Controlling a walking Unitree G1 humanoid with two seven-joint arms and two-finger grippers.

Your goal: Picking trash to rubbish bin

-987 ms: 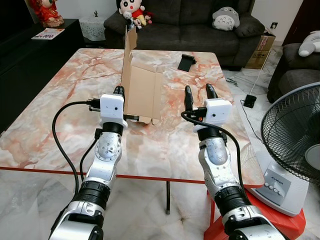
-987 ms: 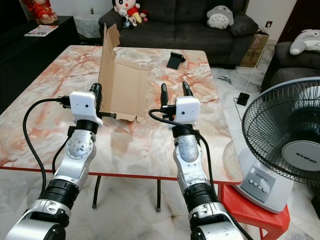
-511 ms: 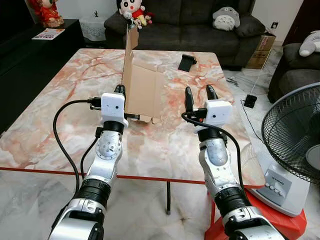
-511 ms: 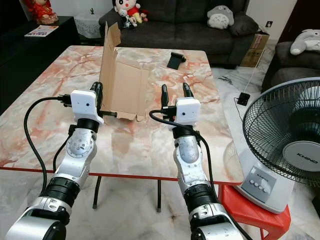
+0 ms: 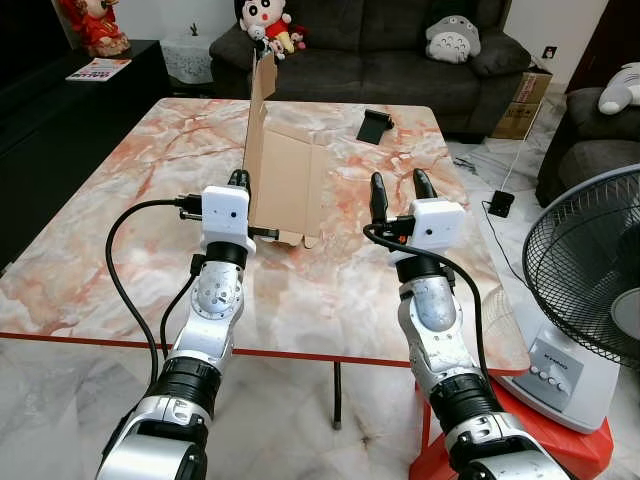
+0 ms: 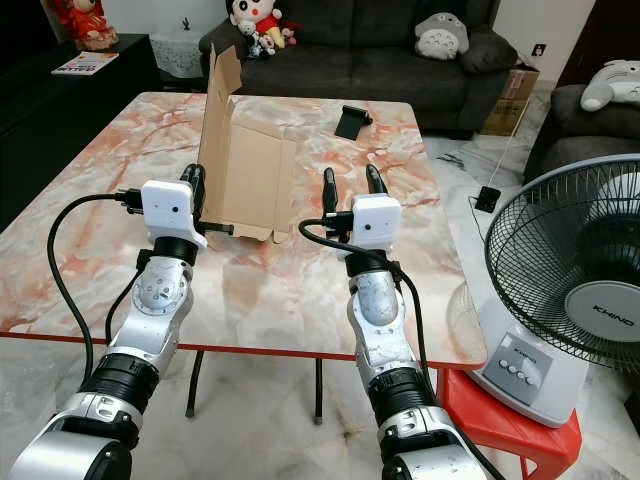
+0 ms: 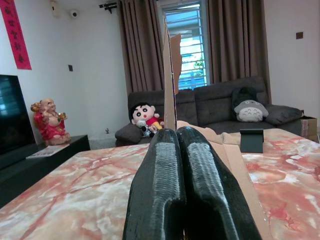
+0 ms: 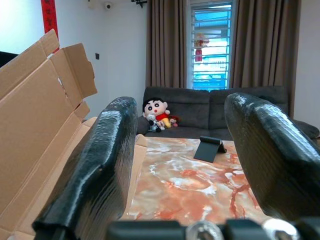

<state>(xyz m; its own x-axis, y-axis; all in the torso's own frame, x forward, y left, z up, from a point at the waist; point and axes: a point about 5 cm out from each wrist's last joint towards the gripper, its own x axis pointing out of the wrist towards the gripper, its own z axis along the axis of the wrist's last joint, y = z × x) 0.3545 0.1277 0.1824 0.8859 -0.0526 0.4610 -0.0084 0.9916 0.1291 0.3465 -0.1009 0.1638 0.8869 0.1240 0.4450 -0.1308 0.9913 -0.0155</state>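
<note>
A flattened brown cardboard box is held above the marble table by my left gripper, one panel rising upright and the rest lying flat. My left gripper is at the box's left near edge. In the left wrist view its fingers press together, and the cardboard's thin edge rises straight from between them. My right gripper hovers over the table to the right of the box, open with nothing between its fingers. The cardboard lies beside it, apart.
A black phone stand sits on the table's far side. A standing fan and a red stool are close on the right. A dark sofa with plush toys lies beyond the table, and a black cabinet on the left.
</note>
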